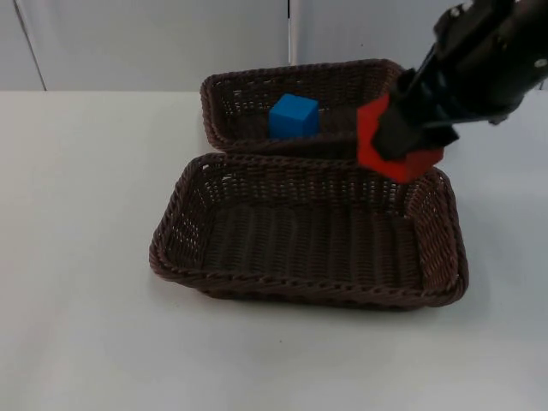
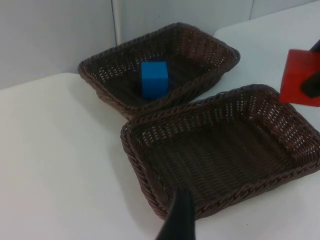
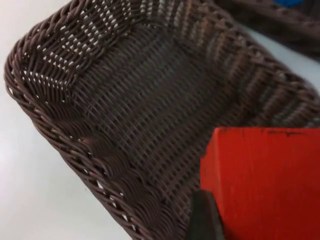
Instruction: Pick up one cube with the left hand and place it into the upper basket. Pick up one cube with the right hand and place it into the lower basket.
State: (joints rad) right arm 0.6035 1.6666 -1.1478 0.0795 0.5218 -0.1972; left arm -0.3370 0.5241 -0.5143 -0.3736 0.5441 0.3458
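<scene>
Red cube held over the lower basket

We see the right gripper (image 1: 396,141), jaws clamped on the red cube (image 1: 385,145), above the lower basket's (image 1: 175,248) 1 o'clock corner; the blue cube (image 1: 294,116) sits in the upper basket (image 1: 214,90). Left gripper's (image 2: 179,220) jaws: empty; whether open or closed, we cannot tell.

The right gripper (image 3: 235,220) holds a red cube (image 3: 265,182) between its fingers; one black fingertip (image 3: 202,220) presses against the side of the cube. Beyond the gripper is the lower basket (image 3: 60,135), a brown woven one, with its inside bare. Its rim curves around just beside the fingertip.
</scene>
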